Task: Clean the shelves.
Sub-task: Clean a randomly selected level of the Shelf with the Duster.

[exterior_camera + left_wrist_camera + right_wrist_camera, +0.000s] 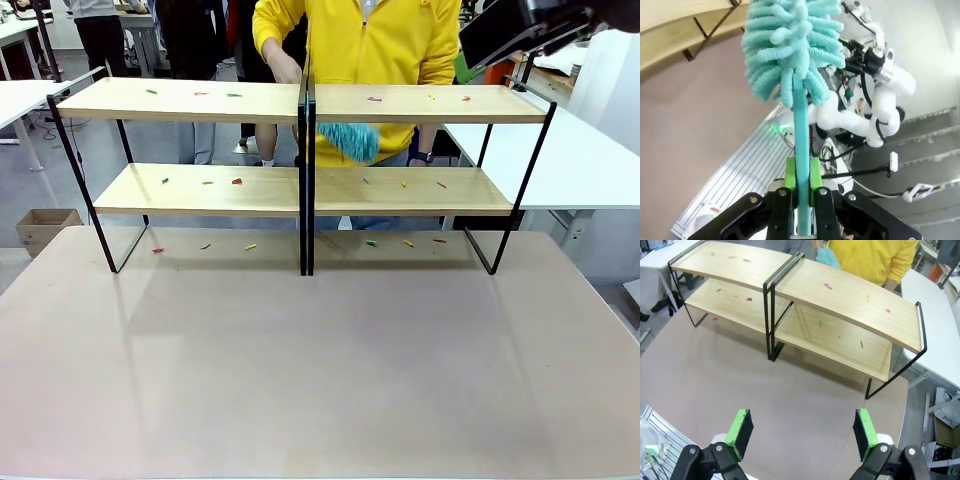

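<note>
The shelves (200, 100) span the table: two joined two-tier racks of light wooden boards on black frames, also seen from above in the right wrist view (850, 300). Small coloured scraps (237, 181) lie on the boards and on the table beneath. My left gripper (802, 182) is shut on the handle of a teal fluffy duster (790, 45), held off to the side of the shelves. My right gripper (802, 432) hangs open and empty, high over the table's near side; its green pad (463, 68) shows at the top right. Behind the shelves, a person in yellow holds another teal duster (352, 140) at the upper board.
White tables stand beside the work table at the left (20, 95) and right (590, 160). A cardboard box (45, 225) sits on the floor at the left. The brown tabletop (320, 360) in front of the shelves is bare. My right arm (875, 100) shows in the left wrist view.
</note>
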`<state>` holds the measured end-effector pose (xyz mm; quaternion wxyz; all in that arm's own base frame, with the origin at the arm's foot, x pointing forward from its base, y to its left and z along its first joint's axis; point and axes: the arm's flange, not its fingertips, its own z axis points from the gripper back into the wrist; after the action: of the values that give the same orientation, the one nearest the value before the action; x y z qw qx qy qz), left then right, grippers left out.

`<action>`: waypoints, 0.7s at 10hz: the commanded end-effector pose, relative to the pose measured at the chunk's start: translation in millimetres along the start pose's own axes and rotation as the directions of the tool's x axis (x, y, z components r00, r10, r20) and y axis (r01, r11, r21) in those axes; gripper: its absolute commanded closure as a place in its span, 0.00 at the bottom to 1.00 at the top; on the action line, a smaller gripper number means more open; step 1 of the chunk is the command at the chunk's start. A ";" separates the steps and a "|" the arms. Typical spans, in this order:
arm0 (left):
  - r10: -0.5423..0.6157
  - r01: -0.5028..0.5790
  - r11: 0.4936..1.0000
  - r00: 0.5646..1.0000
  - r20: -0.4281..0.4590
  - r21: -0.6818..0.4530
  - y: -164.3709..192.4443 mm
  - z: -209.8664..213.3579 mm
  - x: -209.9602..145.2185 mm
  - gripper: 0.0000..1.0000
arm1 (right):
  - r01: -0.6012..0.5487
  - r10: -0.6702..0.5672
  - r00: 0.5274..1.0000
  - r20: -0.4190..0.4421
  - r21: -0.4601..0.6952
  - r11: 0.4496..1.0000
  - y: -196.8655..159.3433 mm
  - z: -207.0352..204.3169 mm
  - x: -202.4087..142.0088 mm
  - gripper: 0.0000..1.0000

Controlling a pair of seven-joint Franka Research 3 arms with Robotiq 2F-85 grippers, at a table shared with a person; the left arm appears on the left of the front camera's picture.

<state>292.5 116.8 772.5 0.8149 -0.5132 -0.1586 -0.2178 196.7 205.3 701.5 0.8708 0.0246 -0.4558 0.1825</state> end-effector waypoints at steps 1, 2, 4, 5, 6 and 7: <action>0.003 -0.004 1.000 0.999 0.035 0.023 1.5 8.6 -3.5 0.88 | 0.004 -0.004 1.000 0.000 0.005 1.000 -1.6 0.7 0.3 0.00; 0.000 0.000 1.000 1.000 0.000 0.000 0.0 0.0 0.0 0.88 | 0.004 -0.004 1.000 0.000 0.005 1.000 -1.6 0.7 0.3 0.00; 0.250 -0.236 0.926 0.968 -0.009 0.296 -8.7 -74.9 34.9 0.88 | 0.004 -0.004 1.000 0.000 0.005 1.000 -1.6 0.7 0.3 0.00; 0.256 -0.224 0.899 0.966 -0.037 0.377 -12.5 -116.1 52.3 0.88 | 0.004 -0.004 1.000 0.000 0.005 1.000 -1.6 0.7 0.3 0.00; 0.273 -0.242 0.863 0.962 -0.008 0.443 -14.0 -143.1 64.6 0.88 | 0.004 -0.004 1.000 0.000 0.005 1.000 -1.6 0.7 0.3 0.00; 0.270 -0.251 0.863 0.963 0.021 0.439 -18.1 -172.2 76.6 0.88 | 0.004 -0.004 1.000 0.000 0.005 1.000 -1.6 0.7 0.3 0.00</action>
<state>350.0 -53.6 758.5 0.9322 -0.3267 -0.1228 -0.0962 196.5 205.7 701.7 0.8706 0.0244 -0.4560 0.1828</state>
